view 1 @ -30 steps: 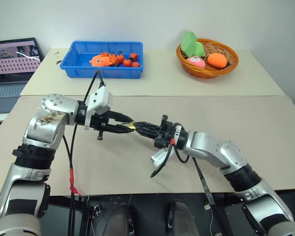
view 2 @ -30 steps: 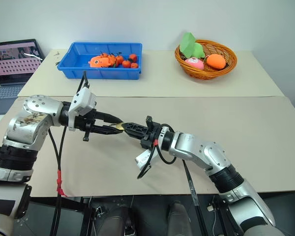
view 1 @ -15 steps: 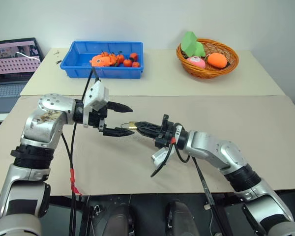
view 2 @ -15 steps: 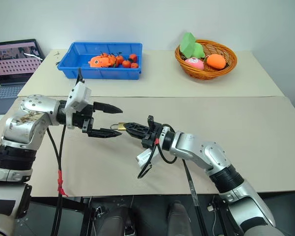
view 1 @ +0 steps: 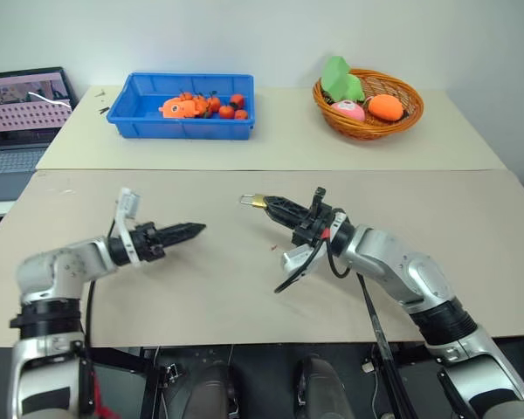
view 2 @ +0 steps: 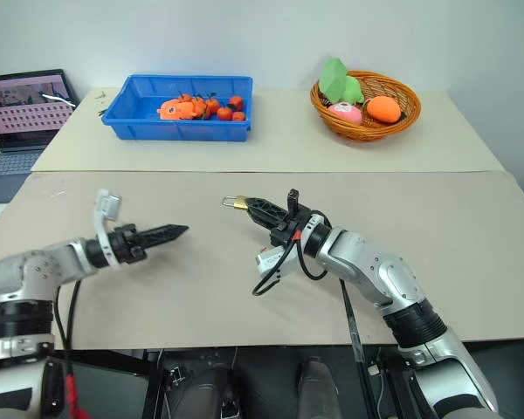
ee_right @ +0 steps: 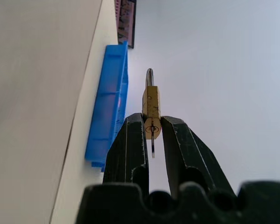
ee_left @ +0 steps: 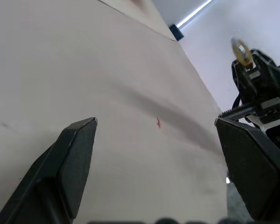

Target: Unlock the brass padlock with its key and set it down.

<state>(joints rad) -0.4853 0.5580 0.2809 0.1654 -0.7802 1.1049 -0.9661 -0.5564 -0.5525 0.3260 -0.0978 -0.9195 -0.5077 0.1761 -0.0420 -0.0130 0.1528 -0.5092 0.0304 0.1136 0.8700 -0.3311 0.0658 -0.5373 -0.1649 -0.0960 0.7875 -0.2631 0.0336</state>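
The brass padlock (view 1: 258, 202) is a tiny golden-yellow block with a thin silver shackle loop, pinched between the two black fingertips of the right hand (view 1: 269, 203) and held in the air above the middle of the table (view 1: 472, 227). In the right wrist view the fingers are nearly together, clamping the lower end of the padlock's body, with the shackle pointing away from the hand and a thin dark sliver (it is too small to tell what) hanging below the body between the fingers.

The left hand (view 1: 195, 230) is low over the left part of the table, well apart from the padlock, its tapered black fingers pointing right toward the middle. In the left wrist view its two blunt, matte fingers (ee_left: 72, 154) stand wide apart with nothing between them.

The near table is covered by a smooth, pale tan sheet, flat and matte, with a tiny red speck (view 1: 272, 248) near its middle. A straight seam divides it from a second cream table beyond. On that far table sits a rectangular blue plastic bin (view 1: 135, 111) holding small orange toys (view 1: 182, 107), and to the right a round woven wicker basket (view 1: 406, 116) holds green, pink and orange soft shapes. A laptop (view 1: 17, 109) is open at the far left edge. Broad bare surface lies right of the right arm and between the two hands.
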